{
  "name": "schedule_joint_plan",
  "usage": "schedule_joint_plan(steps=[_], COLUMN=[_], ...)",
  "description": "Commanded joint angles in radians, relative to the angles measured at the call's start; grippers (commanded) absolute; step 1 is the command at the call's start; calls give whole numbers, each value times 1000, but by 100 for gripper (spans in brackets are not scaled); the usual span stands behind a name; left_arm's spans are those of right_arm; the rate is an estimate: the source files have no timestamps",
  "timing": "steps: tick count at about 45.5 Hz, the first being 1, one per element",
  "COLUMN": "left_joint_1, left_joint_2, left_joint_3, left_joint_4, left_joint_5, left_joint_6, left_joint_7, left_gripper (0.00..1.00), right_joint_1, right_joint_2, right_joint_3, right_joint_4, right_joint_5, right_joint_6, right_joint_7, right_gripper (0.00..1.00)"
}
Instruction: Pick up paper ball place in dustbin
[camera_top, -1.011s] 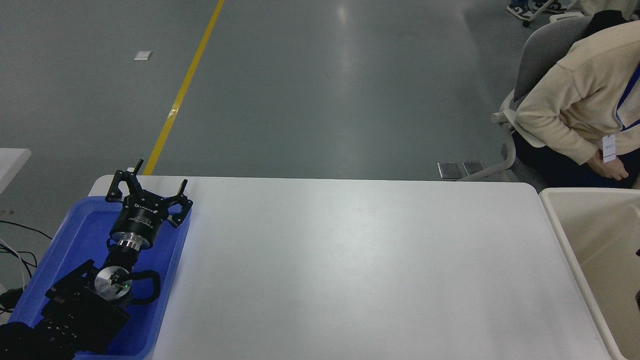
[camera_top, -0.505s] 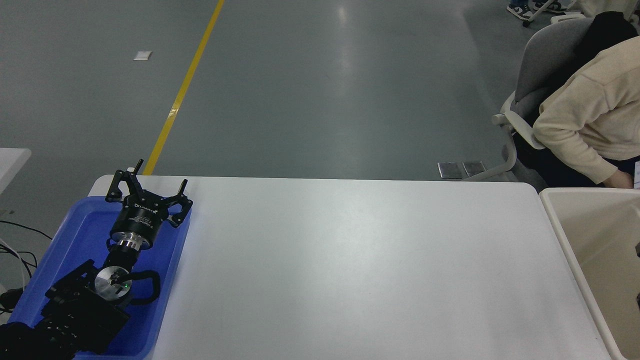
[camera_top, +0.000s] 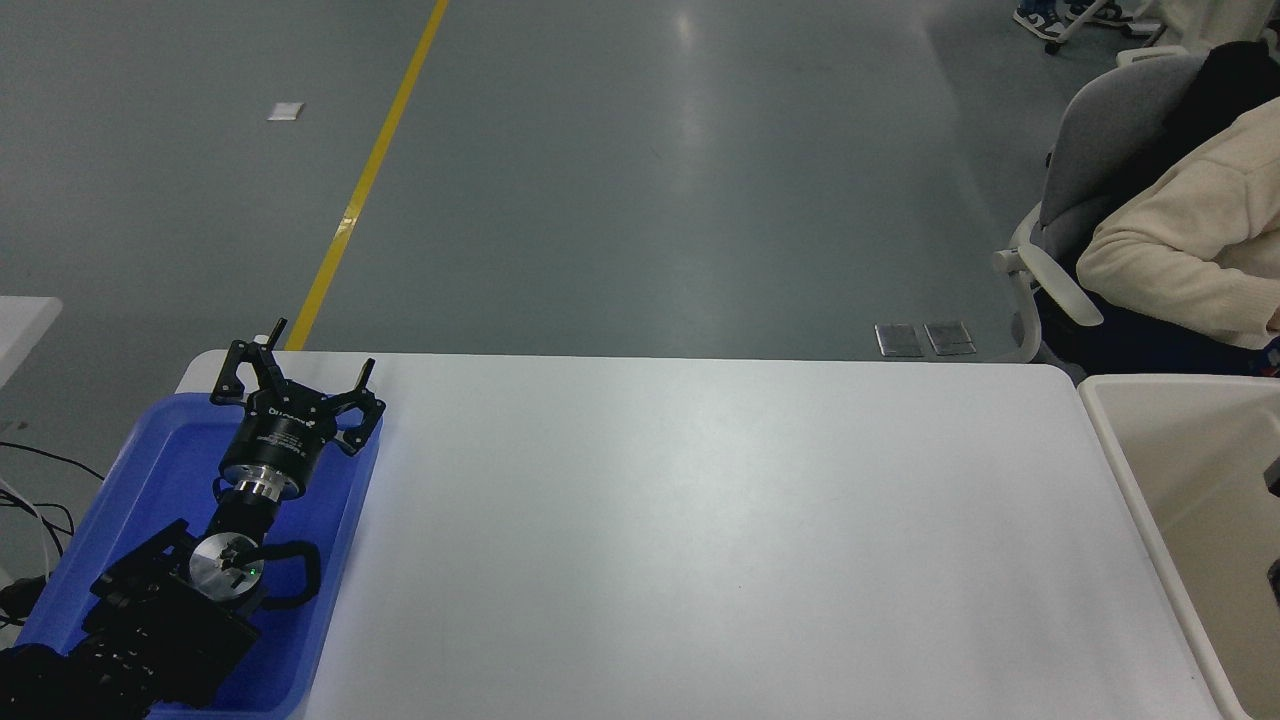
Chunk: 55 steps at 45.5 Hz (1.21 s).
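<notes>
— Grey workshop floor (camera_top: 650, 180), yellow line (camera_top: 365, 185); white table (camera_top: 700, 520) just left of cream dustbin (camera_top: 1110, 440).
— Paper ball?
— Nowhere in view. Likely light, soft, crushable; best pinched across its middle.
— Grippers?
— Left gripper (camera_top: 300, 365) parked over blue tray (camera_top: 160, 470), far left of dustbin, fingers spread, holding nothing. Right gripper out of frame.

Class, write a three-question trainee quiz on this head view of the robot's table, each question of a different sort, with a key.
1. True or false: the left gripper hangs over the blue tray.
2. The dustbin stands at the white table's A) left end B) right end C) middle.
3. Fill in: the left gripper is ____ (open/shut).

Key: 1 true; 2 B; 3 open. No paper ball shows anywhere in view.
</notes>
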Motion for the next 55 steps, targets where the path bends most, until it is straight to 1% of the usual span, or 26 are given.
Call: schedule_joint_plan(steps=[1, 4, 8, 13, 20, 24, 27, 28, 30, 32, 33, 34, 37, 39, 43, 46, 48, 49, 52, 55], left_joint_1=[-1, -1, 1, 1, 1, 1, 1, 1, 1, 1, 1, 1, 1, 1, 1, 1, 1, 1, 1, 1], left_joint_2=[0, 0, 0, 0, 0, 0, 0, 0, 0, 0, 0, 0, 0, 0, 0, 0, 0, 0, 0, 0], left_joint_3=[0, 0, -1, -1, -1, -1, -1, -1, -1, -1, -1, -1, -1, -1, -1, -1, -1, -1, -1, -1], left_joint_4=[0, 0, 0, 0, 0, 0, 0, 0, 0, 0, 0, 0, 0, 0, 0, 0, 0, 0, 0, 0], left_joint_5=[0, 0, 0, 0, -1, 0, 0, -1, 0, -1, 0, -1, 0, 0, -1, -1, -1, 0, -1, -1], left_joint_6=[0, 0, 0, 0, 0, 0, 0, 0, 0, 0, 0, 0, 0, 0, 0, 0, 0, 0, 0, 0], left_joint_7=[1, 0, 0, 0, 0, 0, 0, 0, 0, 0, 0, 0, 0, 0, 0, 0, 0, 0, 0, 0], left_gripper=[100, 100, 100, 100, 100, 100, 100, 100, 100, 100, 100, 100, 100, 100, 100, 100, 100, 100, 100, 100], right_joint_1=[67, 58, -23, -97, -176, -215, -229, -232, -241, -251, -252, -254, -258, -263, -268, -269, -268, -265, -258, -251], right_joint_2=[-179, -222, -222, -162, -124, -73, -26, -5, 32, 49, 57, 59, 62, 71, 103, 135, 152, 160, 189, 212], right_joint_3=[332, 497, 722, 955, 1219, 1346, 1434, 1454, 1483, 1486, 1484, 1483, 1472, 1458, 1417, 1392, 1388, 1388, 1388, 1388], right_joint_4=[387, 546, 636, 720, 829, 869, 878, 878, 878, 878, 878, 878, 872, 867, 860, 852, 841, 829, 783, 739], right_joint_5=[3, 4, 6, 6, 6, 6, 4, 1, -14, -28, -51, -71, -114, -126, -134, -135, -137, -137, -137, -135], right_joint_6=[7, 24, 36, 40, 47, 106, 134, 137, 139, 142, 143, 145, 152, 154, 154, 149, 134, 133, 125, 120], right_joint_7=[0, 0, 0, 0, 0, 0, 11, 23, 74, 153, 213, 259, 365, 420, 514, 592, 631, 643, 655, 654], right_gripper=[100, 100, 100, 100, 100, 100, 100, 100, 100, 100, 100, 100, 100, 100, 100, 100, 100, 100, 100, 100])
